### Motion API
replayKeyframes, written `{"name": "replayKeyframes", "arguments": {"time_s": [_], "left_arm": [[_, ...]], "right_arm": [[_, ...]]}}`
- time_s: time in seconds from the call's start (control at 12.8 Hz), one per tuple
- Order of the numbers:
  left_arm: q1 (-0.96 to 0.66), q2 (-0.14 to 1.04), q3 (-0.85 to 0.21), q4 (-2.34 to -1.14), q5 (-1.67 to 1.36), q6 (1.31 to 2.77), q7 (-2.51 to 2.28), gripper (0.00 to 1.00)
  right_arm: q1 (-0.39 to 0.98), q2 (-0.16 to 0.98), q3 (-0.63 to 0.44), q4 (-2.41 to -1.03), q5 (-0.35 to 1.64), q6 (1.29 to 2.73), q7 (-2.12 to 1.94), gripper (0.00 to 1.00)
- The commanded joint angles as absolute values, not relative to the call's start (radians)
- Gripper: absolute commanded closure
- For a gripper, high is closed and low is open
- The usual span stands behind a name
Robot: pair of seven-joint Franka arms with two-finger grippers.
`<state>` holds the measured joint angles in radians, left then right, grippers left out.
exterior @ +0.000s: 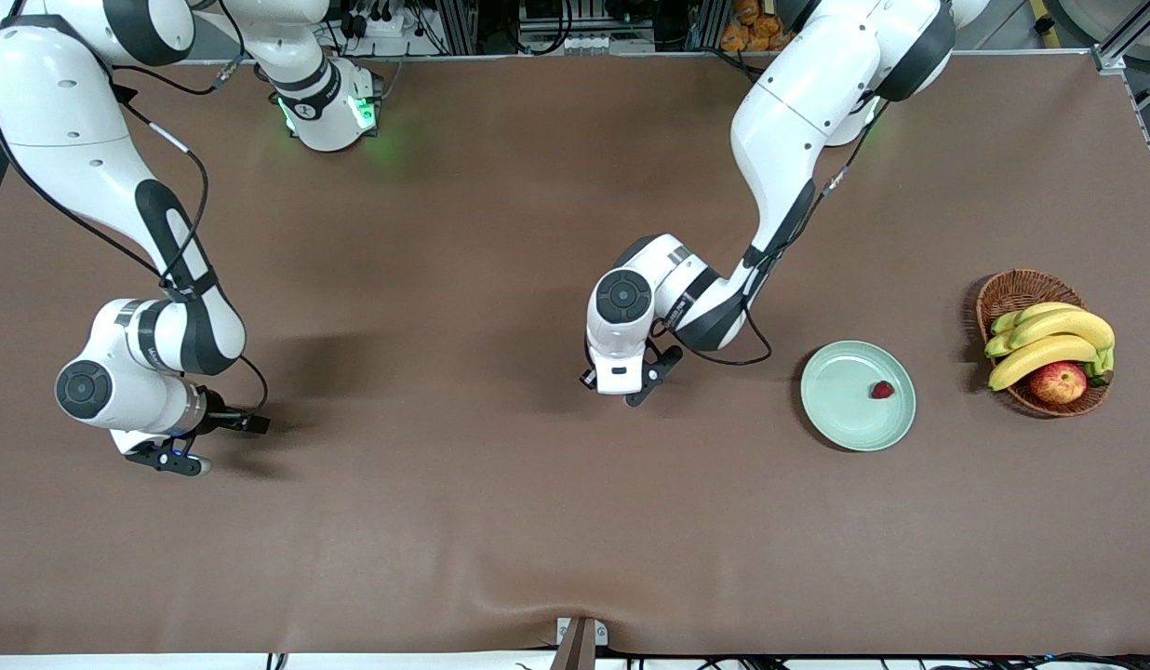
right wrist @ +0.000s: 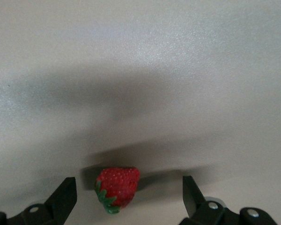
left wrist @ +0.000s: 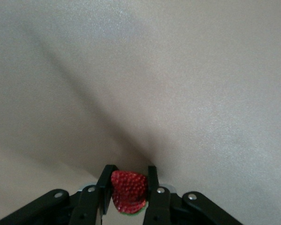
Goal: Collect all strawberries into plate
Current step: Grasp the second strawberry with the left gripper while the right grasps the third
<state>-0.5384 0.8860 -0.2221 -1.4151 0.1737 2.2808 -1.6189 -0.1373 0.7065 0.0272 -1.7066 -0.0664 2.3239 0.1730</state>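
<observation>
One strawberry (exterior: pixel 882 390) lies in the pale green plate (exterior: pixel 840 409) toward the left arm's end of the table. My left gripper (exterior: pixel 620 387) is down at the table's middle, beside the plate. In the left wrist view the left gripper (left wrist: pixel 129 185) is shut on a second strawberry (left wrist: pixel 129 191), pinched between both fingers just above the cloth. My right gripper (exterior: pixel 170 458) is low at the right arm's end of the table. In the right wrist view the right gripper (right wrist: pixel 129 192) stands open around a third strawberry (right wrist: pixel 116 186), which lies on the cloth touching neither finger.
A brown wicker basket (exterior: pixel 1008 293) holding bananas (exterior: pixel 1049 337) and an apple (exterior: pixel 1059 381) stands beside the plate at the left arm's end. A brown cloth (exterior: pixel 501 521) covers the table.
</observation>
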Motion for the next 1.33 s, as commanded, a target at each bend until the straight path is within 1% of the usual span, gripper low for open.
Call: {"name": "replayKeyframes", "arguments": {"time_s": [0.0, 0.08, 0.16, 0.23, 0.39, 0.62, 0.78, 0.94, 1.09, 1.25], "left_arm": [[-0.541, 0.871, -0.207, -1.401, 0.203, 2.266, -1.643, 1.0], [-0.534, 0.856, -0.209, -1.391, 0.198, 2.258, -1.652, 1.0], [-0.523, 0.832, -0.209, -1.391, 0.193, 2.255, -1.651, 1.0], [-0.503, 0.816, -0.212, -1.391, 0.19, 2.253, -1.649, 1.0], [-0.489, 0.758, -0.215, -1.391, 0.189, 2.191, -1.644, 1.0], [-0.448, 0.658, -0.216, -1.399, 0.186, 2.168, -1.672, 1.0], [-0.391, 0.608, -0.225, -1.399, 0.169, 2.132, -1.654, 1.0], [-0.333, 0.563, -0.23, -1.401, 0.106, 2.086, -1.565, 1.0], [-0.26, 0.523, -0.232, -1.401, 0.051, 1.999, -1.436, 1.0], [-0.209, 0.493, -0.232, -1.42, 0.029, 1.916, -1.277, 1.0]], "right_arm": [[-0.156, 0.713, 0.044, -1.692, -0.092, 2.31, 0.161, 0.45], [-0.158, 0.713, 0.044, -1.692, -0.092, 2.309, 0.131, 0.71], [-0.16, 0.712, 0.044, -1.692, -0.092, 2.309, 0.118, 0.95], [-0.158, 0.712, 0.044, -1.692, -0.092, 2.307, 0.118, 1.0], [-0.156, 0.709, 0.044, -1.69, -0.092, 2.286, 0.118, 1.0], [-0.152, 0.696, 0.044, -1.689, -0.092, 2.283, 0.107, 1.0], [-0.141, 0.663, 0.051, -1.687, -0.092, 2.276, 0.081, 1.0], [-0.092, 0.623, 0.066, -1.687, -0.091, 2.232, 0.084, 1.0], [-0.017, 0.595, 0.077, -1.681, -0.075, 2.18, 0.089, 1.0], [0.04, 0.595, 0.129, -1.68, -0.01, 2.18, 0.142, 1.0]]}}
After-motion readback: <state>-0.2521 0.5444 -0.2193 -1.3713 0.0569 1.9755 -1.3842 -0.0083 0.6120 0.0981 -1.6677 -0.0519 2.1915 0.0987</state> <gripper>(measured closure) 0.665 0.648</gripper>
